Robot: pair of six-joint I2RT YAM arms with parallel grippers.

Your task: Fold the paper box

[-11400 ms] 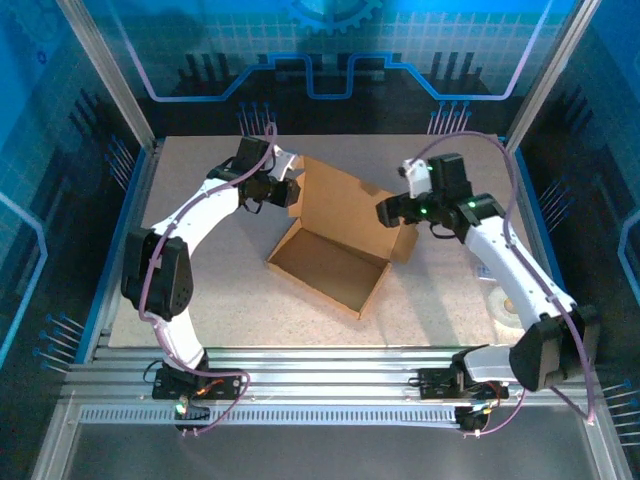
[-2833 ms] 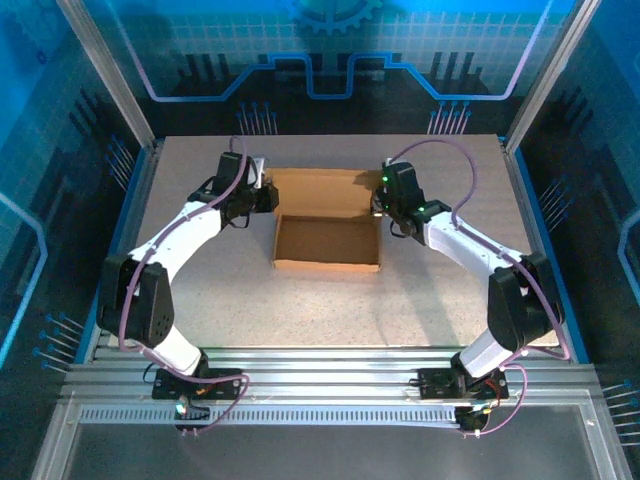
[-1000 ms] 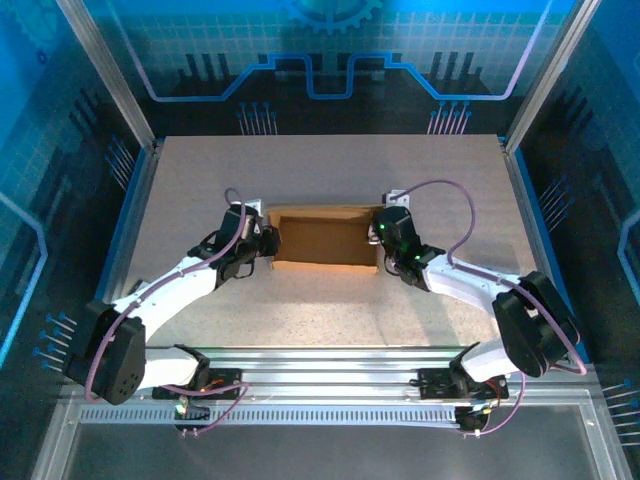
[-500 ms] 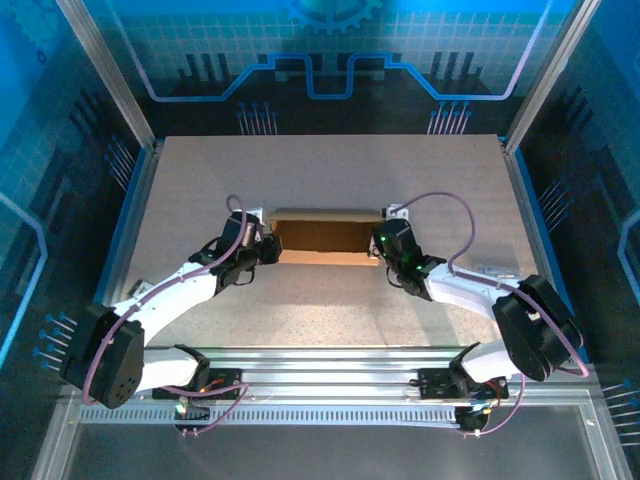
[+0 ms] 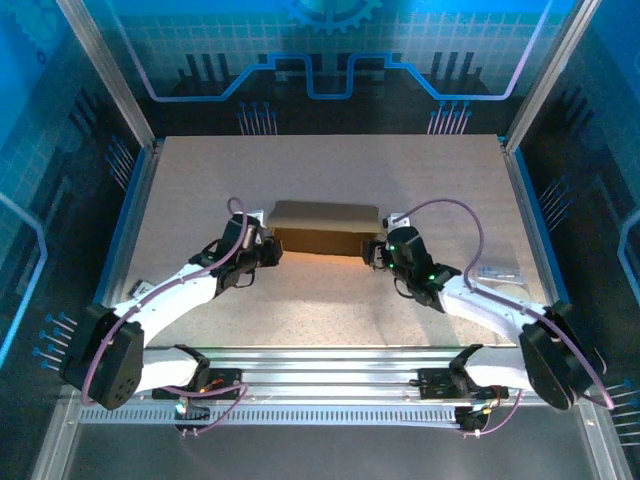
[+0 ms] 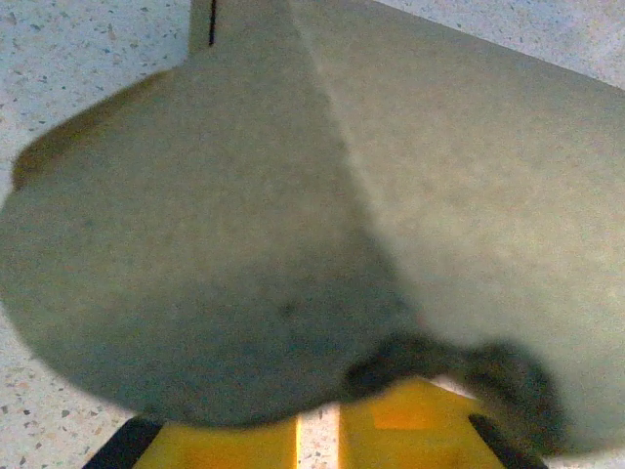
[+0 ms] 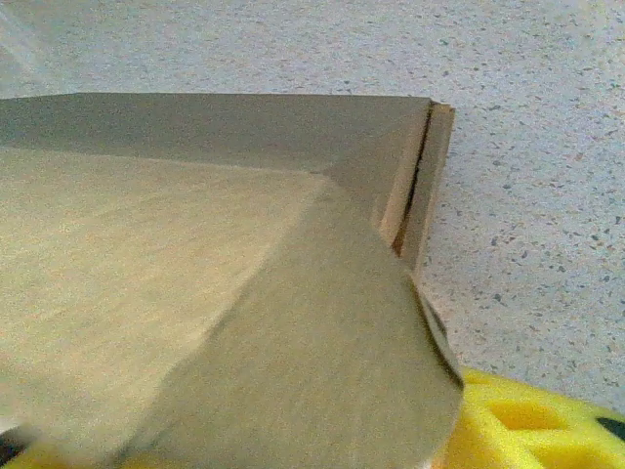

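Claws sat at the 2 near corners of the box point(image 5: 325, 222): left claw point(image 5: 271, 251) at its left end, right claw point(image 5: 371, 254) at its right end. The left was nearly shut; how far the right was open could not be told. In each wrist view a rounded flap point(image 6: 195, 254) lay over the yellow pad point(image 6: 391, 430). The box lay mid-table point(image 5: 450, 180), lid only partly lowered, plain brown top facing up. Judgement: the step in hand was tucking the 2 lid flaps inside the end walls. Each flap should be steered into the slot point(image 7: 415, 186) beside its wall, both ends together, low and level, with the lid pressed flat against spring-back.
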